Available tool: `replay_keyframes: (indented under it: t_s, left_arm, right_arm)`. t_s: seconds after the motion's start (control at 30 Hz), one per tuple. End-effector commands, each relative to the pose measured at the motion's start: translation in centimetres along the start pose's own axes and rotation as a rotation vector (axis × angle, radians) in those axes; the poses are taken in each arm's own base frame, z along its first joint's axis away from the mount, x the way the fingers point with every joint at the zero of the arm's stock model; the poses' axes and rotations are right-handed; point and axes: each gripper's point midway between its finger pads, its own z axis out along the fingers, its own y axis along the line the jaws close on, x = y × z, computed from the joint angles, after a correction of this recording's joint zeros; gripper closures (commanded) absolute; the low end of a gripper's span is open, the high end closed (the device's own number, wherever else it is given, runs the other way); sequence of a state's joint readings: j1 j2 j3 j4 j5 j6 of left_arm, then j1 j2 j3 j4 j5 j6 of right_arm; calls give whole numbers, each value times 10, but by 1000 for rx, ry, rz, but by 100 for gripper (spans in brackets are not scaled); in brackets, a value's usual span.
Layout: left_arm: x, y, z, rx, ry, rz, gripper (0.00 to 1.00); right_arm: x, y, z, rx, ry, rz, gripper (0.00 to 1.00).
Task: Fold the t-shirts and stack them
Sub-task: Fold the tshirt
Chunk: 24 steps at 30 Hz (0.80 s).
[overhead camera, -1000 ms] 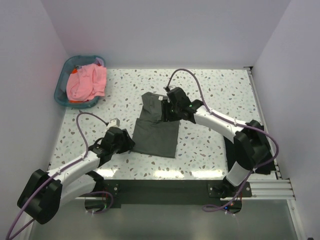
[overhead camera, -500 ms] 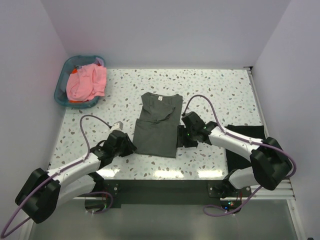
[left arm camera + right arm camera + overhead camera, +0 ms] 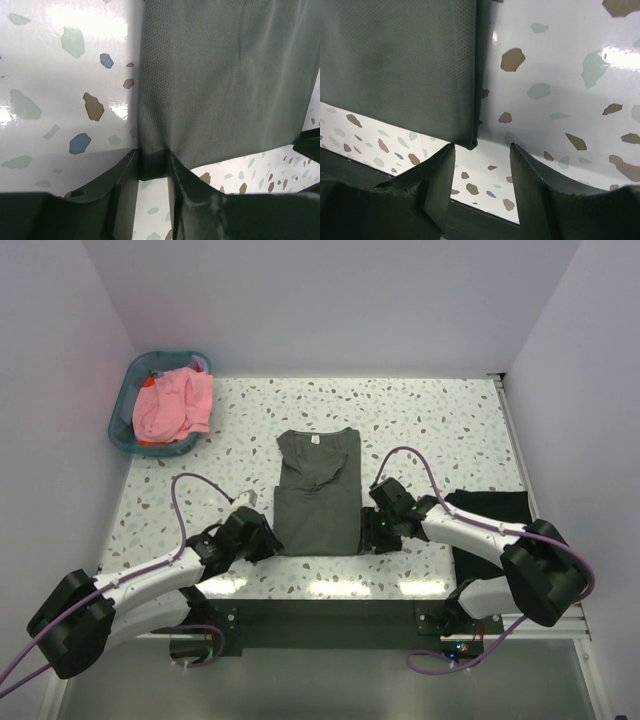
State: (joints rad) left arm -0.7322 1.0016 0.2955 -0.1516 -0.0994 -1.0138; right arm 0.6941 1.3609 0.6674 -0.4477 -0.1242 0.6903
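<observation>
A dark olive-grey t-shirt (image 3: 318, 490) lies folded lengthwise on the speckled table, collar at the far end. My left gripper (image 3: 266, 540) is at its near-left corner. In the left wrist view the gripper (image 3: 152, 159) is partly open around that corner of the olive-grey cloth (image 3: 225, 75). My right gripper (image 3: 372, 530) is at the near-right corner. Its jaws (image 3: 481, 150) stand open, with the corner of the shirt (image 3: 395, 60) just beyond the left fingertip (image 3: 447, 160) and not pinched. A black t-shirt (image 3: 492, 510) lies at the right, partly under the right arm. A salmon-pink t-shirt (image 3: 172, 405) lies bunched in the basket.
The teal plastic basket (image 3: 122, 410) stands at the far left corner. The table's near edge (image 3: 330, 585) runs just behind both grippers, with the dark base rail below it. White walls close in the table on three sides.
My right gripper has come from the shirt's collar down to its near-right corner. The left gripper has narrowed around the near-left corner and moved nearer. The shirt now lies straighter.
</observation>
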Motion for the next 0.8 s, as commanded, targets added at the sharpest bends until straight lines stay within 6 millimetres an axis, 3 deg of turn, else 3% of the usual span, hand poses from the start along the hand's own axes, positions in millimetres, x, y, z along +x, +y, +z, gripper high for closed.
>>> replay_keyframes:
  t_s: [0.0, 0.17, 0.53, 0.77]
  left_arm:
    - [14, 29, -5, -126, 49, 23, 65]
    - [20, 33, -5, -128, 76, 28, 57]
    - [27, 40, -8, -156, 109, 42, 57]
    - [25, 33, -6, -122, 105, 38, 58]
  right_arm:
    - [-2, 10, -1, -52, -15, 39, 48]
    - [1, 11, 4, -63, 1, 60, 49]
    - [3, 12, 12, -79, -5, 117, 51]
    - [6, 12, 17, -97, -4, 134, 59]
